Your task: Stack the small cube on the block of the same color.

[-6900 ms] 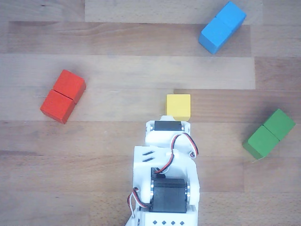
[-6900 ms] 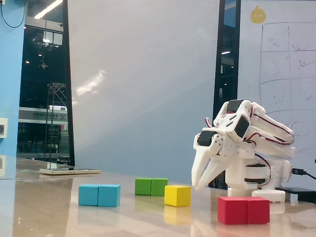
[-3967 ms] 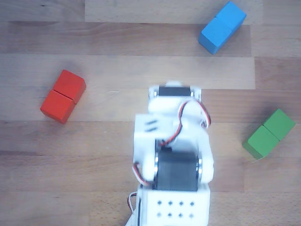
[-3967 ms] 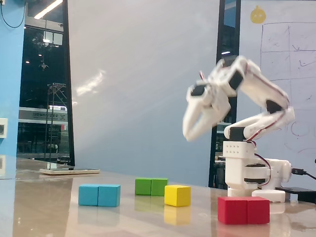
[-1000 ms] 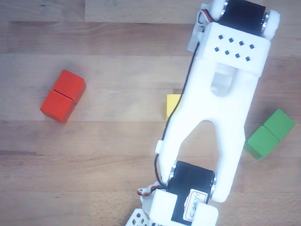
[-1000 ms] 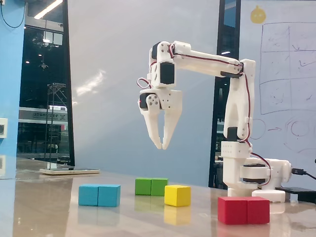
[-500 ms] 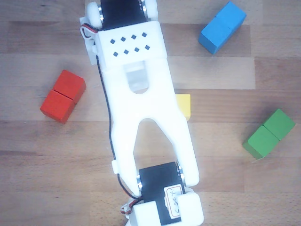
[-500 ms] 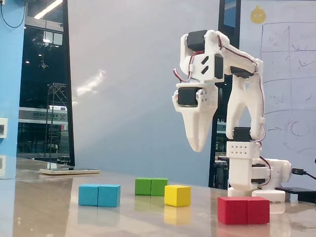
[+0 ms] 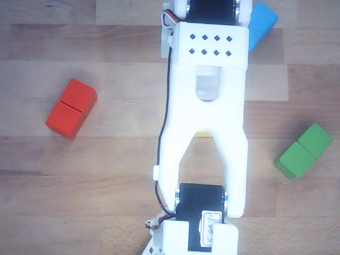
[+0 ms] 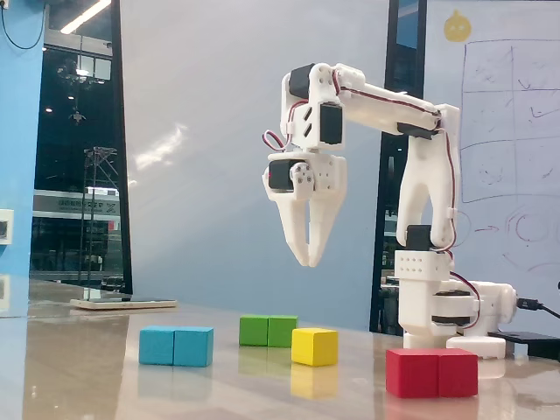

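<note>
**Yellow cube waiting under a raised pincer**

Nearest the fixed camera: red double block [image 10: 432,373], low at right on the glossy counter [image 10: 87,367]. Slightly further back, blue double block [image 10: 176,346] at left and the small yellow cube [image 10: 314,346] near the middle, standing square and apart from everything else. Behind that, green double block [image 10: 269,331]. Furthest back, white arm base [image 10: 442,306] at right.

Hanging well above the yellow cube, pincer [image 10: 312,254] pointing down, empty, fingers fully shut and touching at the tips.

From the other view, looking down along the arm: red block [image 9: 71,108] at left, green block [image 9: 304,151] at right, blue block [image 9: 261,24] at top, mostly hidden by the arm. Only a yellow sliver [image 9: 204,133] showing in the fork of the white link. No yellow double block visible in either view; cannot tell where a matching one would be.

Judged as painted wood: light, rigid, not fragile, faces smooth and likely a little slick. Best taken across two opposite flat sides, around mid-height, fingers square to the faces rather than on corners. Needs opening before descent. Risk: a skewed grip twisting the cube or pushing it along the shiny counter.
</note>
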